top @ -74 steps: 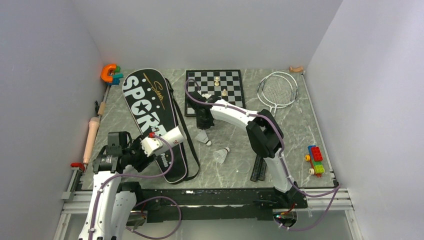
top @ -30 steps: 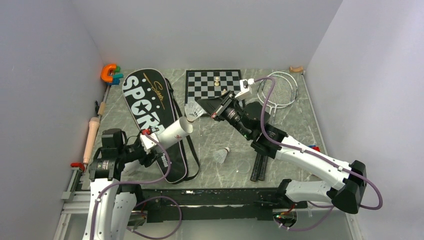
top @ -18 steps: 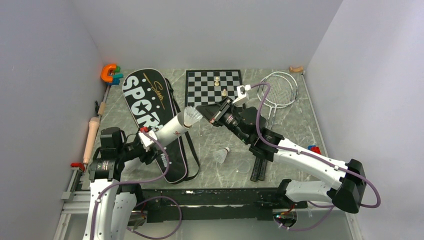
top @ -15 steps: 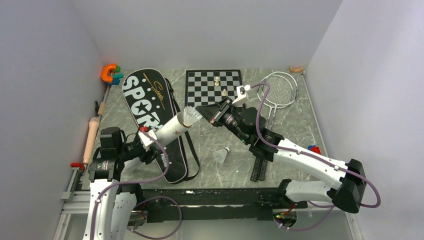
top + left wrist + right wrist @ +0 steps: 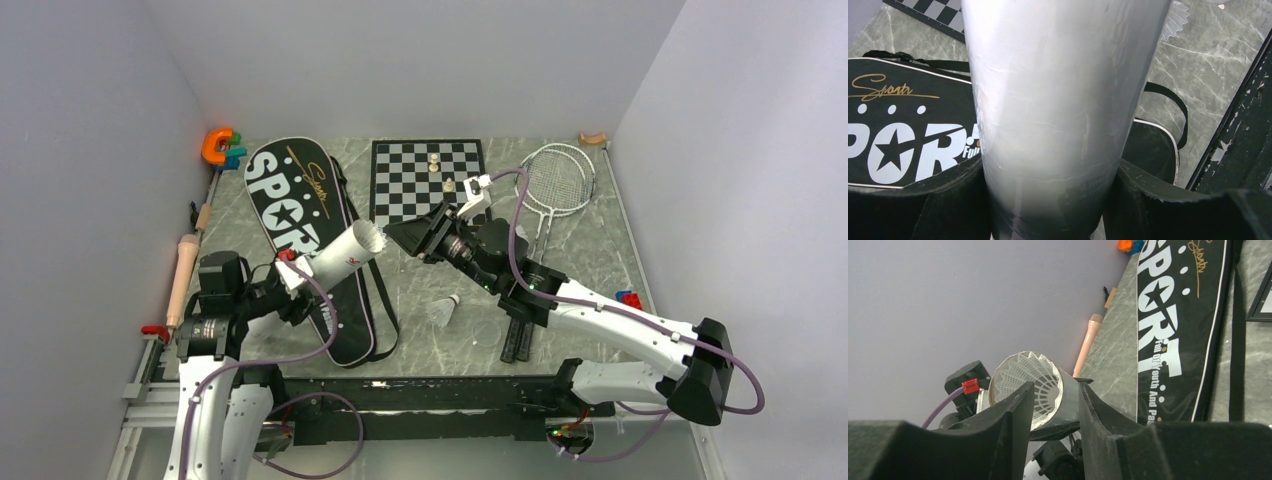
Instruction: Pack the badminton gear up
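Observation:
My left gripper [image 5: 300, 281] [image 5: 1050, 175] is shut on the long white tube [image 5: 345, 257] [image 5: 1063, 90]. It holds the tube tilted, with the mouth up and to the right, above the black SPORT bag [image 5: 290, 210] [image 5: 898, 145]. A white shuttlecock [image 5: 1035, 385] sits feathers-out inside the tube's mouth [image 5: 1068, 402]. My right gripper [image 5: 392, 234] [image 5: 1055, 387] hangs open just off that mouth, holding nothing. Another shuttlecock [image 5: 443, 310] lies on the table. Two rackets [image 5: 556, 180] lie at the back right, their black handles [image 5: 518, 335] reaching under my right arm.
A chessboard [image 5: 425, 180] with two pieces lies at the back centre. A beige rod [image 5: 183, 275] and an orange toy [image 5: 218, 147] sit along the left edge. Coloured bricks [image 5: 630, 320] lie near the right edge. A clear round lid [image 5: 485, 333] rests beside the handles.
My right gripper carried a shuttlecock to the tube's mouth, opened and let it go. The shuttlecock now sits inside the tube. The left gripper kept its hold on the tube.

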Robot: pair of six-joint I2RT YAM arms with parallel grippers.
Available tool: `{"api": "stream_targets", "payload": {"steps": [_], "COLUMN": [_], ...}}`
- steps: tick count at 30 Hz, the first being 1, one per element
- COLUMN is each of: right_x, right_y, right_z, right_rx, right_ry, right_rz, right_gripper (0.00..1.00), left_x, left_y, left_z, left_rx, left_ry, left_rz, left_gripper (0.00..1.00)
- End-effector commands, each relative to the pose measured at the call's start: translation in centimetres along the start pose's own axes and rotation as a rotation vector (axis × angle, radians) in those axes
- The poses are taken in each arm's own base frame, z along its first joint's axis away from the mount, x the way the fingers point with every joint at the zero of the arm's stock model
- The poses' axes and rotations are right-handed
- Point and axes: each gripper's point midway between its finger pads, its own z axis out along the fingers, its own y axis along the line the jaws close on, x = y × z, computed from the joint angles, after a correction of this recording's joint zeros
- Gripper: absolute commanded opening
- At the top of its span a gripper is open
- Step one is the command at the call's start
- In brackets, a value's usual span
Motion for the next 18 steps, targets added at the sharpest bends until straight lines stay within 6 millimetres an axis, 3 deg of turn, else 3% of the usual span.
{"api": "stream_targets", "payload": {"steps": [1,13,18], "right_x": [-1.3,2.2,2.3], "right_y": [1.3,-0.1,-0.4], "right_z": [-1.2,0.7,0.8], "right_rx": [-0.014,0.058,0.097], "right_ry": [-0.020,0.171,0.218], "right_rz": [-0.042,-0.149,-0.202], "right_gripper": [0.42,0.42,0.58], "left_x": [-2.9,-3.4,-2.7], "left_y": [0.8,0.6,0.3], "left_z": [-0.4,-0.6,-0.5], "left_rx": [-0.009,0.007,0.022], "left_ry": [-0.071,-0.075,-0.057], "left_rz": [0.069,0.078,0.084], "left_gripper": [0.59,0.60,0.61]}}
